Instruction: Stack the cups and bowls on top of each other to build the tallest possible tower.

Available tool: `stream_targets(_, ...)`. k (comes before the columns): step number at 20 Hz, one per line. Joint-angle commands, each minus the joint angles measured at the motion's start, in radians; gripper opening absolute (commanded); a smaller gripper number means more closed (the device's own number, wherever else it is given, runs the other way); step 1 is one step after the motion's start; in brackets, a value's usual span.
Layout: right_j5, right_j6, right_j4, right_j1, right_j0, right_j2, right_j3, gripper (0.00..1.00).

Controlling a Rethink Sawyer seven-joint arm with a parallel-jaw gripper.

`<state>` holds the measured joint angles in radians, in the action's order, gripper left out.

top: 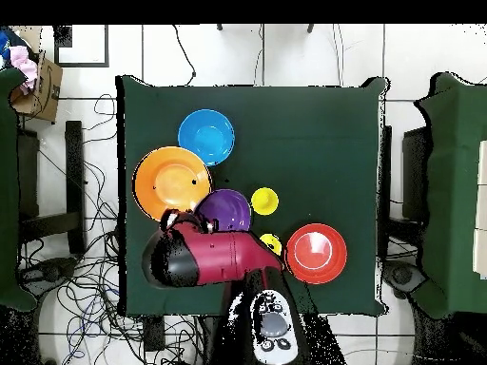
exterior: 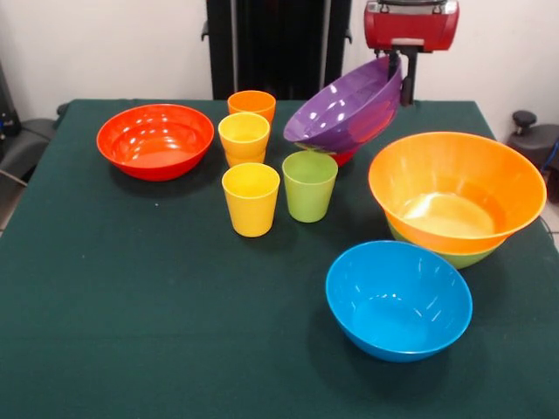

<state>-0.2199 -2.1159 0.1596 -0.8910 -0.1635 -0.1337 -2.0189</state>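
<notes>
Seen from the front and read left to right, the red-orange bowl (exterior: 155,140) sat upright and alone on the green worktop (exterior: 131,305), close beside the cups, probably left free as a later piece. Next came the cups: an orange cup (exterior: 251,104) farthest back, a yellow cup (exterior: 244,138) in front of it seemingly nested in another, then a second yellow cup (exterior: 251,199) and a lime green cup (exterior: 309,185) side by side nearest the camera, all mouth-up. Behind the green cup the purple bowl (exterior: 347,110) hung steeply tilted, its low edge in the air above a small red bowl (exterior: 343,157) of which only a sliver showed. The hand (exterior: 403,83) pinched the purple bowl's raised rim, one finger inside and one outside as far as could be told, so the tilt likely came from being gripped by one edge. To the right, the large orange bowl (exterior: 456,190) sat nested in the lime green bowl (exterior: 456,256), a beginning of a tower. The blue bowl (exterior: 398,299) stood alone in front. Most of the stacking seemed undone.
</notes>
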Motion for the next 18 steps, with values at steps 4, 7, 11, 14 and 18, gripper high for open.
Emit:
stream_targets(4,-0.162,-0.134,-0.059,-0.026,0.103,0.032,0.101,0.0)
stream_targets(7,-0.198,-0.15,-0.075,-0.026,0.142,0.054,0.136,0.0)
stream_targets(11,-0.176,-0.176,-0.084,0.026,0.201,0.104,0.187,0.0)
stream_targets(14,-0.167,-0.186,-0.1,0.058,0.233,0.13,0.217,0.0)
stream_targets(18,-0.16,-0.192,-0.116,0.091,0.267,0.165,0.25,0.0)
